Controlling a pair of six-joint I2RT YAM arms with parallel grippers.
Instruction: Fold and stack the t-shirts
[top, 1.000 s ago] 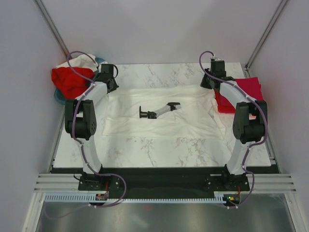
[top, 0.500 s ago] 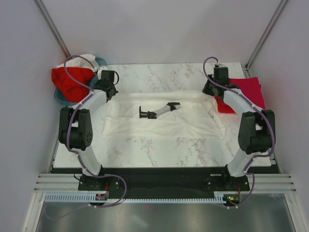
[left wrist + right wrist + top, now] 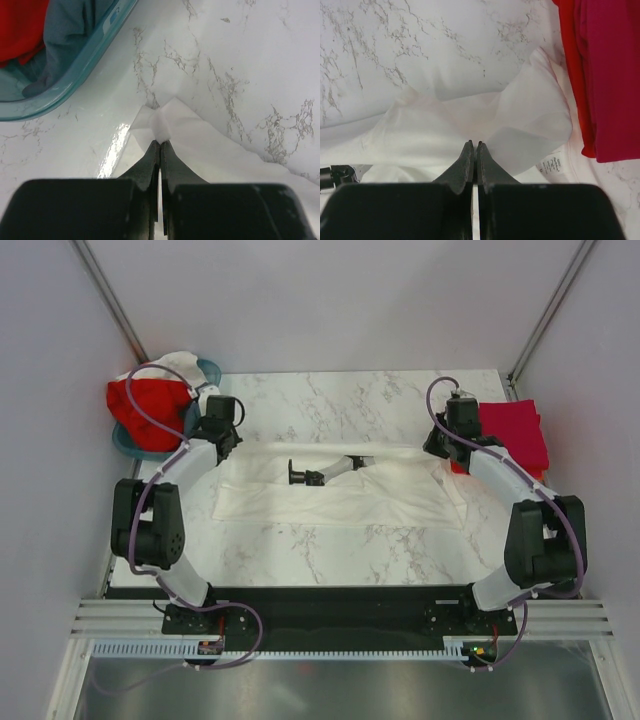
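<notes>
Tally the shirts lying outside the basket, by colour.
White shirt: 1
Crimson-pink shirt: 1
Red shirt: 1
Total: 3

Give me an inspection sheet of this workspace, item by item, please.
Surface: marble table, glossy, white with grey veins.
Job's things: white t-shirt spread mid-table; red t-shirt in the teal basket at the far left; crimson-pink t-shirt folded at the far right.
Clutter: black-and-white object lying on the white t-shirt.
Grippers: left gripper shut on the white t-shirt's far corner; right gripper shut on its far edge.
Cables: purple cables loop along both arms.
Surroundings: plain walls and metal frame posts.
</notes>
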